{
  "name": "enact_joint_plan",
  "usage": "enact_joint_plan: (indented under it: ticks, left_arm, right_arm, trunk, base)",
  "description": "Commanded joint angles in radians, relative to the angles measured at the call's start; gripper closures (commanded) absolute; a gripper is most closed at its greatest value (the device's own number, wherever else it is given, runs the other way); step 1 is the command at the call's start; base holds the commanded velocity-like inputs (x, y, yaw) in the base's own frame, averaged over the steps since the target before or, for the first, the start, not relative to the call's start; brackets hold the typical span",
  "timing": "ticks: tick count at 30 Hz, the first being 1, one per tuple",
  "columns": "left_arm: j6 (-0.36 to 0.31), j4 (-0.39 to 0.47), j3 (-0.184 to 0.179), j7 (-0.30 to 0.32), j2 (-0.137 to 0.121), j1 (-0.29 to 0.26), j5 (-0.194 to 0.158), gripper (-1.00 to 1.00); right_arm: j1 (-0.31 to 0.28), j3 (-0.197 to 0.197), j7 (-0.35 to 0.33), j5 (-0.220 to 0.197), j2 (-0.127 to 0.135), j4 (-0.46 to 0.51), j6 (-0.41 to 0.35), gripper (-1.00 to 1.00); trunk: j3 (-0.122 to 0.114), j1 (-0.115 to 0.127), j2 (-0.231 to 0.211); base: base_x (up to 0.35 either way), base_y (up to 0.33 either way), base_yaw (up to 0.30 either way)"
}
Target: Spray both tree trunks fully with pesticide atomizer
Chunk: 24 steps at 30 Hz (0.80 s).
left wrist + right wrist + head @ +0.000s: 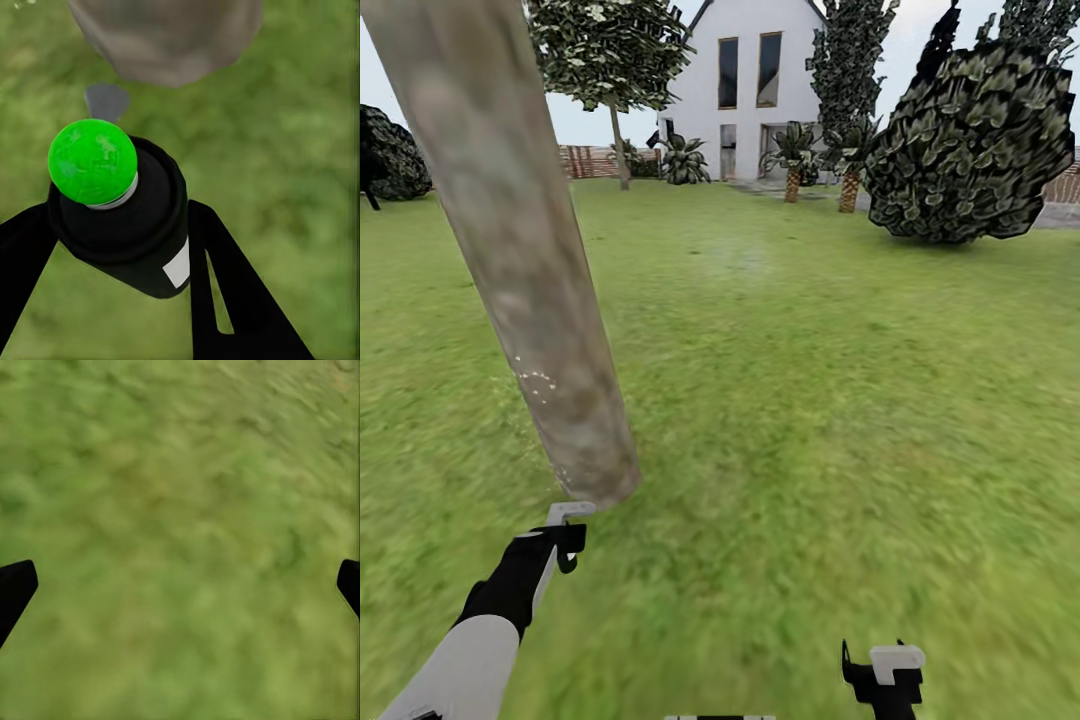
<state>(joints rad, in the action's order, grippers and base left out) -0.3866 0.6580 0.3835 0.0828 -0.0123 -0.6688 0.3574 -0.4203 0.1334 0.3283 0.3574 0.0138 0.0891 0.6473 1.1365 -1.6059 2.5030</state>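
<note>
Pesticide spraying on the near tree trunk (pixel 520 260) is the step in hand, I judge: the wide mottled column stands on the grass lawn (pixel 810 400) right before the robot, and a small ring of white specks (pixel 536 384) sits low on its face, with most of the bark above looking bare. To do it well, the nozzle should probably be kept aimed squarely at the trunk and swept upward and around, so cover spreads beyond that one patch. The left gripper (pixel 565 540) hangs just beside the trunk's base, and the left wrist view shows its black fingers (pixel 225 292) pinching the pesticide atomizer (pixel 124 217), a dark can with a green ball top. The right gripper (pixel 885 670) hovers low over grass, well apart, fingertips (pixel 15 589) spread wide and holding nothing. The trunk's top runs out of the head view, its far side is hidden, and the second tree (pixel 615 70) stands far off by the house. In the head view the atomizer is too small to make out.
</note>
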Motion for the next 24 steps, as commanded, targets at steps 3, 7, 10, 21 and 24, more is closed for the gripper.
enact_joint_plan:
  ticks: [3, 7, 10, 21, 24]
  left_arm:
    - [0.000, 0.000, 0.000, 0.000, 0.001, 0.000, 0.000, 1.00]
    - [0.000, -0.001, 0.000, 0.000, 0.003, 0.000, 0.000, 1.00]
    - [0.001, -0.003, 0.000, 0.000, 0.004, 0.000, 0.000, 1.00]
    - [-0.006, 0.086, 0.001, 0.008, -0.031, -0.010, 0.002, 1.00]
    - [-0.014, 0.096, -0.016, 0.019, -0.014, -0.014, 0.000, 1.00]
  right_arm:
    - [0.000, 0.000, 0.000, 0.000, 0.000, 0.000, 0.000, -1.00]
    - [0.000, 0.000, 0.000, 0.000, 0.000, 0.000, 0.000, -1.00]
    - [0.000, 0.000, 0.000, 0.000, 0.000, 0.000, 0.000, -1.00]
    - [0.000, 0.001, 0.002, -0.002, 0.005, 0.001, 0.000, -1.00]
    - [0.000, 0.001, 0.003, -0.002, 0.005, 0.001, 0.000, -1.00]
  trunk:
    - [0.000, 0.000, 0.000]
    - [0.000, 0.000, 0.000]
    - [0.000, 0.000, 0.000]
    - [0.000, 0.000, 0.000]
    - [0.000, 0.000, 0.000]
  base:
    - [0.178, -0.241, 0.254]
    - [0.210, -0.217, 0.276]
    - [0.241, -0.185, 0.189]
    - [0.042, -0.026, 0.005]
    - [0.000, 0.000, 0.044]
